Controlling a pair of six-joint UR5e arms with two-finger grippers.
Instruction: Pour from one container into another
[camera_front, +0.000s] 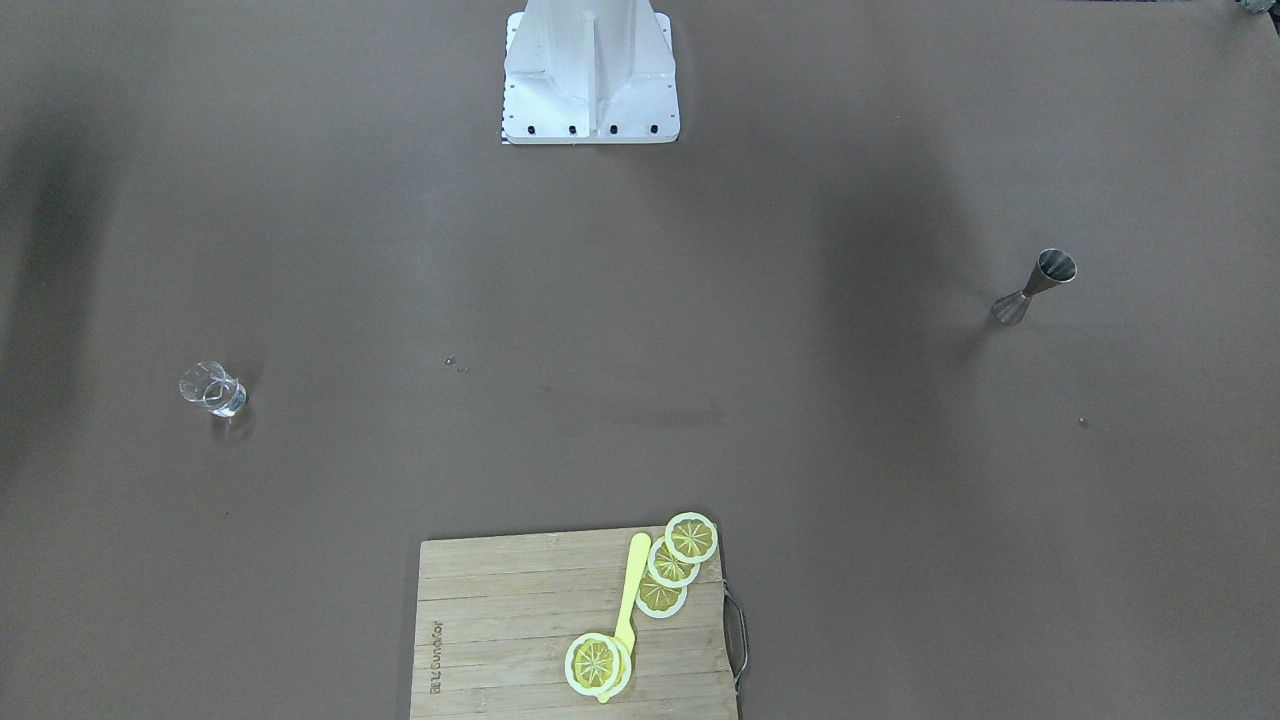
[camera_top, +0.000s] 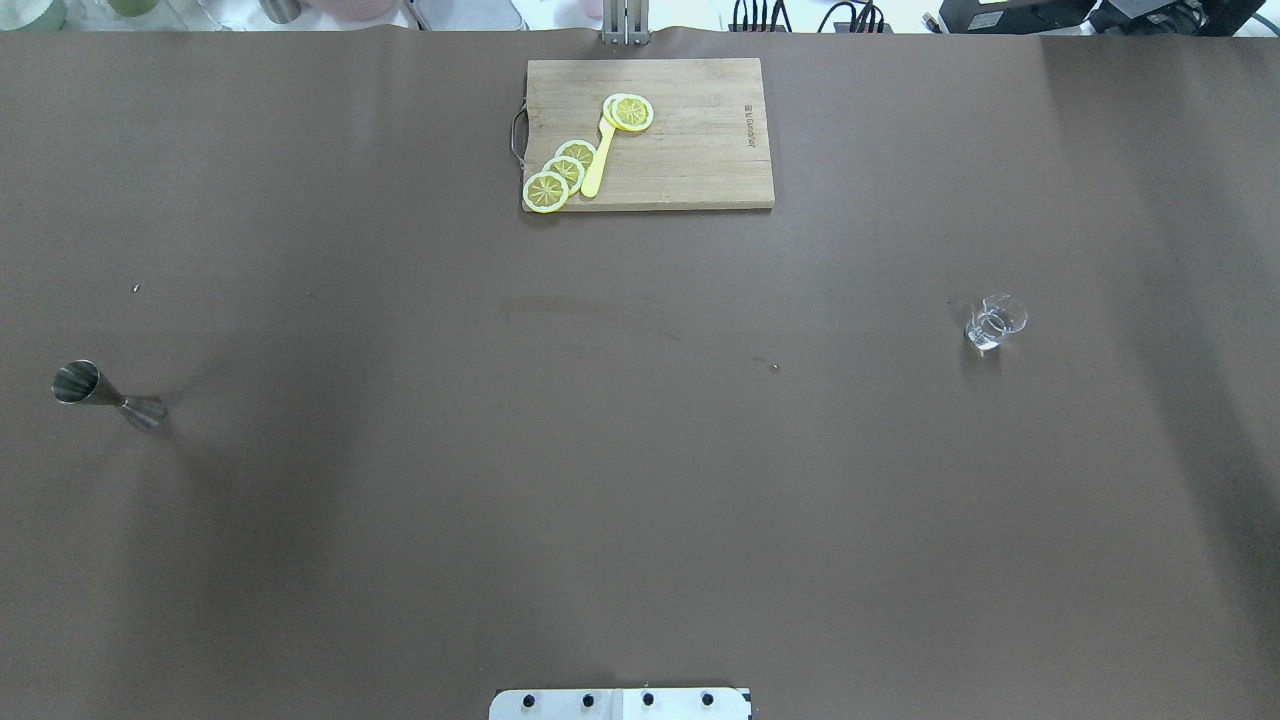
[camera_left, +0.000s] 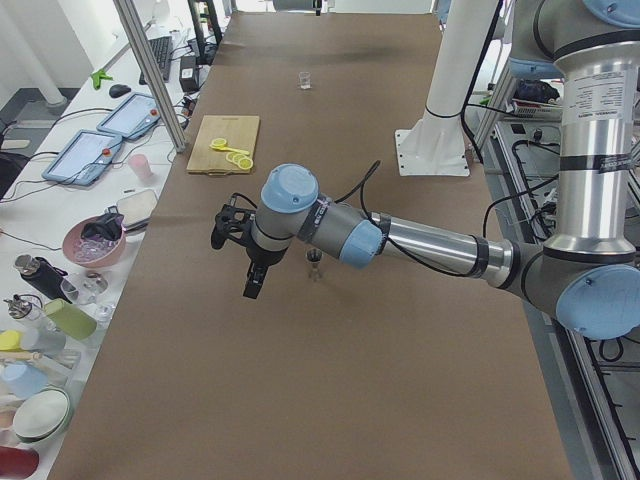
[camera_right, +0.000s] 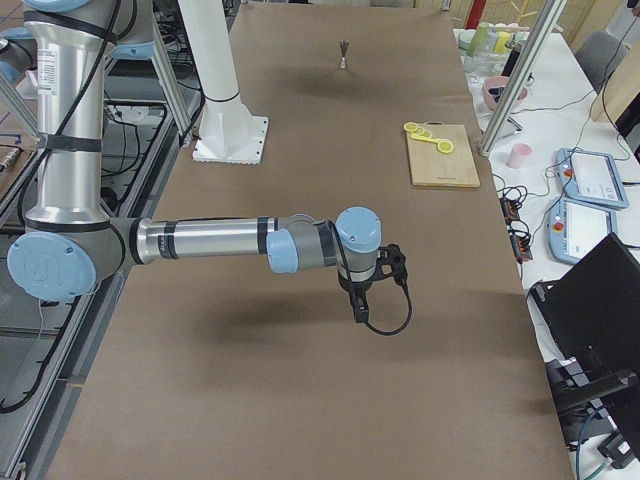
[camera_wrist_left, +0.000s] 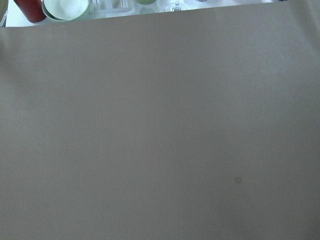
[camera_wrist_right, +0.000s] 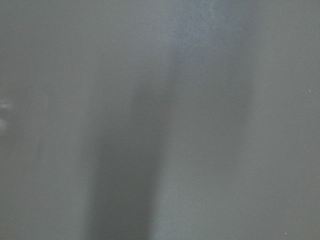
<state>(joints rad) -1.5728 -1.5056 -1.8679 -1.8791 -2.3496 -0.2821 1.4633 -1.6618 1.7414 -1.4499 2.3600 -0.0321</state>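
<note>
On the desk (camera_top: 640, 480), jigger (camera_top: 105, 395) and glass (camera_top: 995, 321) are set well apart, presumably one per arm; whether left claw (camera_left: 252, 285) or right claw (camera_right: 359, 305) is clenched cannot be told.

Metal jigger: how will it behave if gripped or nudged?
The jigger looks like polished metal: probably rigid, likely slippery. It stands upright on a small cone base with a narrow waist, so a side nudge may tip it. Tipped, its cones would probably roll in an arc.

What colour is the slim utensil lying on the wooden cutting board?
The slim plastic utensil is pale yellow; the exterior front-facing view shows it best.
</note>
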